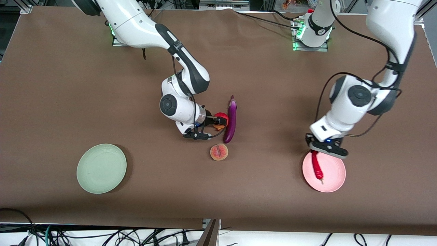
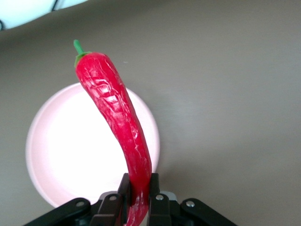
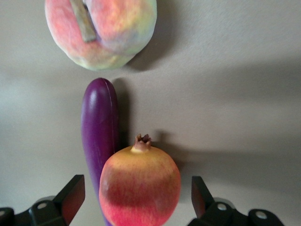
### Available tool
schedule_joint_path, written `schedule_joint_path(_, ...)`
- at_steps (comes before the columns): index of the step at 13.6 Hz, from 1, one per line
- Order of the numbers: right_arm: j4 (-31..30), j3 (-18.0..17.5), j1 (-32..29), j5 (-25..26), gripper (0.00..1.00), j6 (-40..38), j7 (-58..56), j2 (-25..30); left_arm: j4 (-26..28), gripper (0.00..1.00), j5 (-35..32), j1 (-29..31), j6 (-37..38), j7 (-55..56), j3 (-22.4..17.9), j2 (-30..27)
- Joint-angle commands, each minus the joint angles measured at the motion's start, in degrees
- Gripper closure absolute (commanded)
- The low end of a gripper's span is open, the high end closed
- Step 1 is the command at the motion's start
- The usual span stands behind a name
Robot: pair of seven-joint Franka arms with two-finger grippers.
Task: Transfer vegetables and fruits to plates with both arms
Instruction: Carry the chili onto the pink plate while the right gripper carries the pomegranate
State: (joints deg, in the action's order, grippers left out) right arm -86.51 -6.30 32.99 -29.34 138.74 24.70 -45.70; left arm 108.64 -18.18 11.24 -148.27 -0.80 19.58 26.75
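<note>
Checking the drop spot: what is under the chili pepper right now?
The pink plate lies under the chili pepper, which hangs from the shut left hand. The pepper and hand cover part of the plate.

A wide worktop covered in a matte brown cloth (image 1: 68, 85) fills almost the whole front view, evenly lit with soft shadows. Along its edge nearest the front camera runs a pale strip of floor strewn with tangled black cables (image 1: 102, 237), crossed by a dark slanting post (image 1: 209, 234). At the farthest edge, silver aluminium frame rails (image 1: 25, 7) meet the corners.
</note>
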Motion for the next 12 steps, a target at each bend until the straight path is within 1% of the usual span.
schedule_joint_path(1, 0.99, 0.06, 0.84, -1.51, 0.02, 1.79, 0.08, -1.41, -7.81, 1.0, -1.77, 2.11, 1.14, -7.69, -0.41, 6.54)
schedule_joint_path(2, 0.99, 0.06, 1.28, -1.6, 0.12, 3.11, 0.08, -1.59, -10.62, 1.0, -1.77, 2.29, 1.05, -12.86, -1.72, 8.74)
schedule_joint_path(3, 0.99, 0.06, 1.54, -1.51, 0.27, 3.82, 0.08, -1.85, -13.52, 1.0, -1.42, 2.81, 0.97, -18.83, -2.35, 11.28)
schedule_joint_path(4, 0.99, 0.06, 1.55, -1.51, 0.56, 4.17, -0.01, -1.94, -14.5, 1.0, -1.24, 2.73, 0.97, -21.24, -2.35, 12.26)
schedule_joint_path(5, 0.99, 0.06, 1.55, -1.16, 0.71, 4.17, -0.09, -1.85, -14.77, 1.0, -1.42, 2.82, 0.97, -21.78, -2.35, 13.49)
schedule_joint_path(6, 1.07, 0.15, 1.55, -0.81, 0.81, 4.09, -0.53, -1.59, -14.86, 1.0, -1.5, 2.73, 0.97, -21.79, -2.35, 14.37)
schedule_joint_path(8, 1.16, 0.58, 1.03, -0.54, 0.81, 2.95, -0.62, 0.59, -14.86, 1.0, -1.59, 2.12, 0.79, -21.35, -2.35, 16.04)
schedule_joint_path(9, 1.25, 1.63, -0.02, -0.37, 0.81, -0.45, -0.88, 2.26, -14.78, 1.0, -1.33, 2.12, 0.79, -21.35, -2.35, 16.49)
schedule_joint_path(10, 1.69, 3.12, -1.17, 0.85, 0.81, -6.05, -1.23, 4.63, -14.43, 1.0, -1.24, 2.03, 0.79, -21.35, -2.18, 16.41)
schedule_joint_path(11, 4.13, 4.35, -2.22, 3.3, 0.81, -11.85, -1.59, 6.04, -13.82, 1.0, -1.07, 1.85, 0.96, -21.26, -2.0, 16.32)
schedule_joint_path(12, 7.37, 5.5, -4.06, 5.85, 0.81, -17.56, -1.76, 6.32, -13.2, 1.0, -0.89, 1.85, 1.14, -21.18, -1.83, 16.32)
